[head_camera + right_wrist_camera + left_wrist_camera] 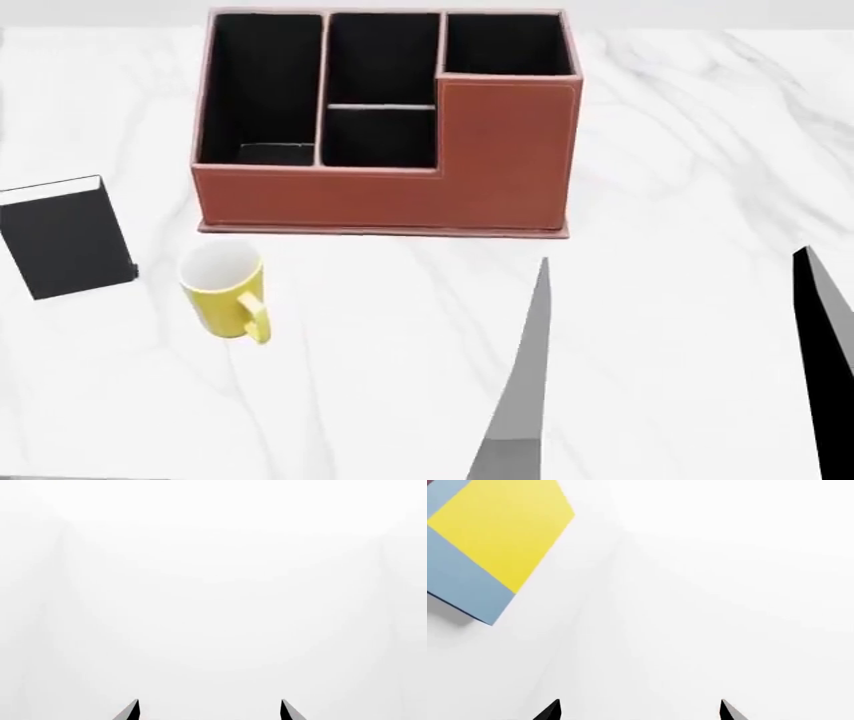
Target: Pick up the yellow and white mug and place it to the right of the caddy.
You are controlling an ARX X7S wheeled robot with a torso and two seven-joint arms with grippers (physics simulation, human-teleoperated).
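Note:
The yellow and white mug (223, 290) stands upright on the white marble table (400, 380), front left of the caddy, its handle toward me. The reddish-brown caddy (501, 160) stands at the back middle with black-lined compartments. My right gripper (671, 255) is open and empty; its two fingers rise from the lower right of the head view, well to the right of the mug and in front of the caddy's right end. It also shows in the right wrist view (209, 702), facing plain white. My left gripper (639, 702) is open and empty, and out of the head view.
A black upright book with a white edge (60, 240) stands left of the mug. Bare marble lies right of the caddy (694, 150). The left wrist view shows a flat blue and yellow panel (494, 535) against white.

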